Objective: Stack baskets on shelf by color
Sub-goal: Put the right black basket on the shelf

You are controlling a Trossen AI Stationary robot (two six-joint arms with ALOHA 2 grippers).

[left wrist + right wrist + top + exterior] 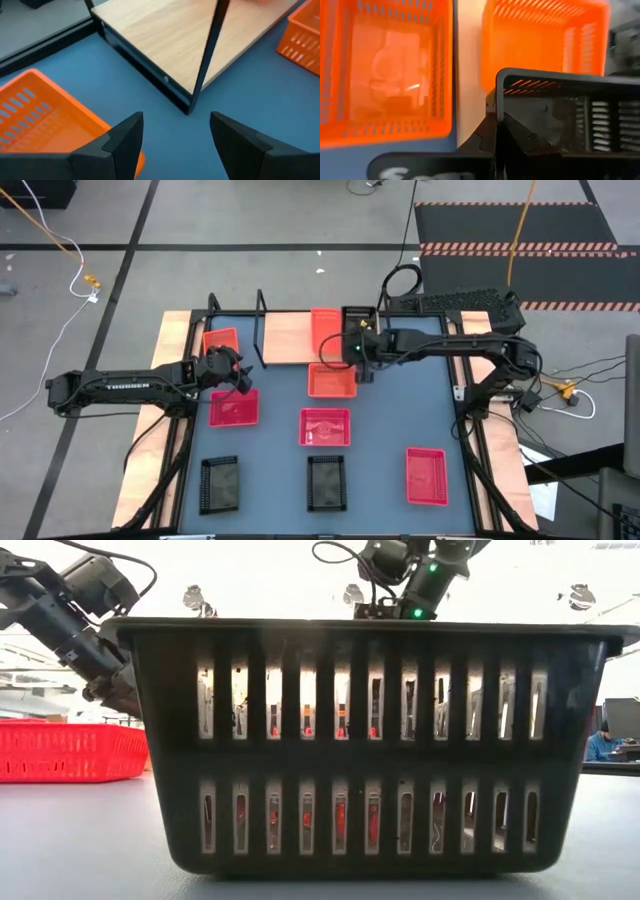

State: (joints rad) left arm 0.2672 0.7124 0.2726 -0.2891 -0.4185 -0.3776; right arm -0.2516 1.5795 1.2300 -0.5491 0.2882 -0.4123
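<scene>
The shelf (290,338) is a light wooden board with a black wire frame, standing at the table's far edge. One orange basket (325,328) sits on it. Two more rest on the table: one (332,381) in front of the shelf and one (221,342) beside its left end. My right gripper (358,348) is shut on a black basket (357,317) at the shelf's right end. My left gripper (175,130) hangs open over bare table near the left orange basket (40,115), touching nothing. My right gripper (496,125) holds the black basket by one side wall, just below the rim (501,82). The wall is pinched with one finger inside the basket and one outside. Whether the basket's bottom rests on the shelf I cannot tell.
Three pinkish-red baskets lie on the table (233,409) (326,427) (426,477). Two black baskets stand near the near edge (220,484) (326,481); one of them fills the low view (350,740). An upright post of the shelf's frame (207,55) stands ahead of my left gripper.
</scene>
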